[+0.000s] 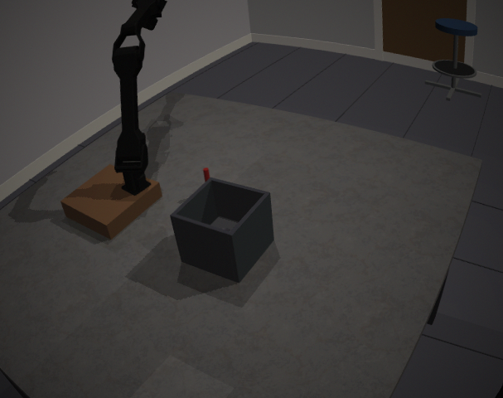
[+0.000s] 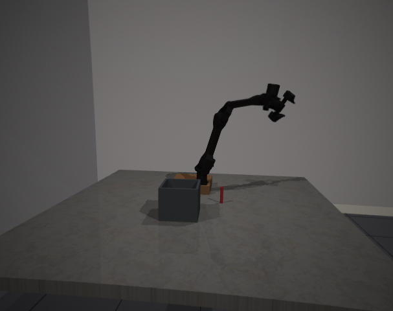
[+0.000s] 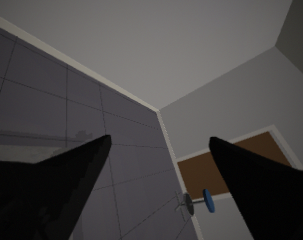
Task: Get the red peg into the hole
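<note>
The red peg (image 1: 206, 174) (image 2: 221, 194) stands upright on the table. It is outside the box, behind its back corner in the top view and right of it in the exterior view. The open dark grey box (image 1: 206, 244) (image 2: 179, 205) stands on the table. A bit of the lighter plate (image 1: 224, 222) shows at its bottom; its hole cannot be made out. My gripper (image 2: 289, 109) (image 3: 159, 140) is wide open and empty, high above the table and up to the right of the peg. The top view cuts it off at the top edge.
The arm rises from a brown base block (image 1: 89, 192) (image 2: 204, 189) behind the box in the exterior view. The grey table (image 1: 350, 257) (image 2: 273, 254) carries everything. A blue-topped stool (image 1: 456, 26) (image 3: 208, 200) stands on the floor far off. The wrist view shows walls, floor and a brown door.
</note>
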Available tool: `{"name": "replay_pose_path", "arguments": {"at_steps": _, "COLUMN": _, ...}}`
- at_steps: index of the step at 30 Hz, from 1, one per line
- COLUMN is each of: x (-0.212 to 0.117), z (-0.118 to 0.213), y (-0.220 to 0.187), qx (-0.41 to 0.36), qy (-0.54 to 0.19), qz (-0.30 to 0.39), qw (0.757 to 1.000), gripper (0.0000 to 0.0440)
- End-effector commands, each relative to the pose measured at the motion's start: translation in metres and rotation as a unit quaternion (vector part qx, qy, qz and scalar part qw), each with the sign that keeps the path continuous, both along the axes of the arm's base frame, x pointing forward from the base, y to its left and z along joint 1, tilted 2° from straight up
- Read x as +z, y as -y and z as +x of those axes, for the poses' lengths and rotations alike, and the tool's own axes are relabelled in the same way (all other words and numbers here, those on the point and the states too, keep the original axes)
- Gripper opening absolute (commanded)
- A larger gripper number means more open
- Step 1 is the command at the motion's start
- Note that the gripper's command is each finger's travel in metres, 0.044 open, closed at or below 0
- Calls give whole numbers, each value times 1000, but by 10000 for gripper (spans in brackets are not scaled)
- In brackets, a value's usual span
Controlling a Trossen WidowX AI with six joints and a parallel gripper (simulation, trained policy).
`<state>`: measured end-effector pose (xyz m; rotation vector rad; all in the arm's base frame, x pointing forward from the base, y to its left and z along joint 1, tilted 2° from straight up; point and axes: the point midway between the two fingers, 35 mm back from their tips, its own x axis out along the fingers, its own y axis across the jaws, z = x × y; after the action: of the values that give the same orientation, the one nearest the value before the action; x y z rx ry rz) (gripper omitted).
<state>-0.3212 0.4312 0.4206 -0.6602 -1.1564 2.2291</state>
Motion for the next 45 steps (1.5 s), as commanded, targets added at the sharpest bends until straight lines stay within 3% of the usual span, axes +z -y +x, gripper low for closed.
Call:
{"name": "replay_pose_path", "arguments": {"at_steps": 1, "x": -13, "z": 33, "y": -15, "qx": -54, "qy": -16, "qz": -53, "qw": 997, "gripper": 440}}
{"name": "replay_pose_path", "arguments": {"at_steps": 11, "x": -39, "z": 111, "y": -40, "qx": -180, "qy": -66, "qz": -160, "qw": 968, "gripper": 440}}
{"name": "replay_pose_path", "arguments": {"at_steps": 22, "x": -70, "z": 195, "y": -48, "qx": -312, "qy": -135, "qz": -263, "qw": 903, "gripper": 440}}
{"name": "replay_pose_path", "arguments": {"at_steps": 33, "x": -102, "z": 273, "y": -40, "qx": -432, "qy": -214, "qz": -345, "qw": 805, "gripper": 440}}
{"name": "replay_pose_path", "arguments": {"at_steps": 45, "x": -133, "z": 349, "y": -15, "qx": -546, "qy": -308, "qz": -404, "qw": 667, "gripper": 440}}
